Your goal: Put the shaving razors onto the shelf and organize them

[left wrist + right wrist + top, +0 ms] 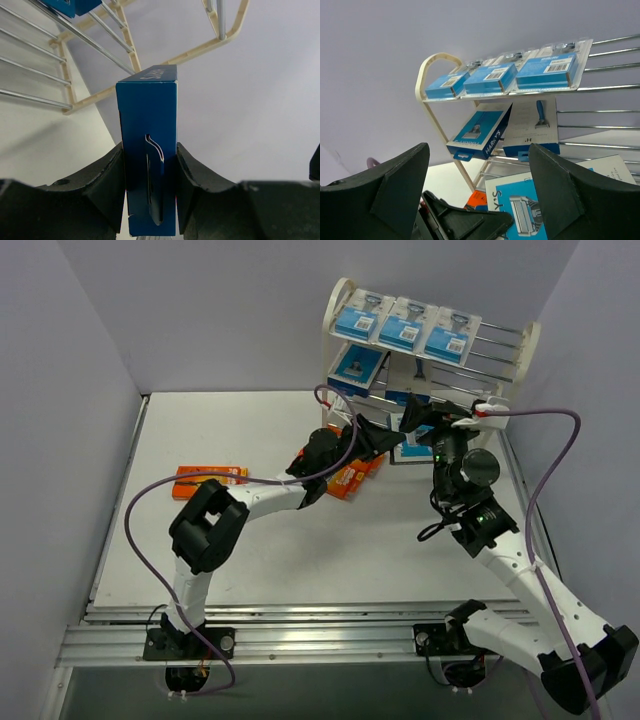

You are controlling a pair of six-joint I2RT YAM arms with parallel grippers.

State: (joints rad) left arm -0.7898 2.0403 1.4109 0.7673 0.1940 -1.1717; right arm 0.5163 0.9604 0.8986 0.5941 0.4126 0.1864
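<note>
L claw (pixel 150 172): pinching blue razor pack (pixel 147 120), upright, nr shelf (pixel 418 82). R claw (pixel 479 150): spread, empty. Top tier: 3 packs (pixel 492 78).

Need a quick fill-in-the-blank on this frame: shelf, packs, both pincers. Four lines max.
1. The top tier of the shelf carries ___ blue packs.
2. The left pincer is shut on a ___ box.
3. The right pincer is ___ and holds nothing.
4. The lone box lying on the left part of the table is ___.
Missing words: three; blue; open; orange.
</note>
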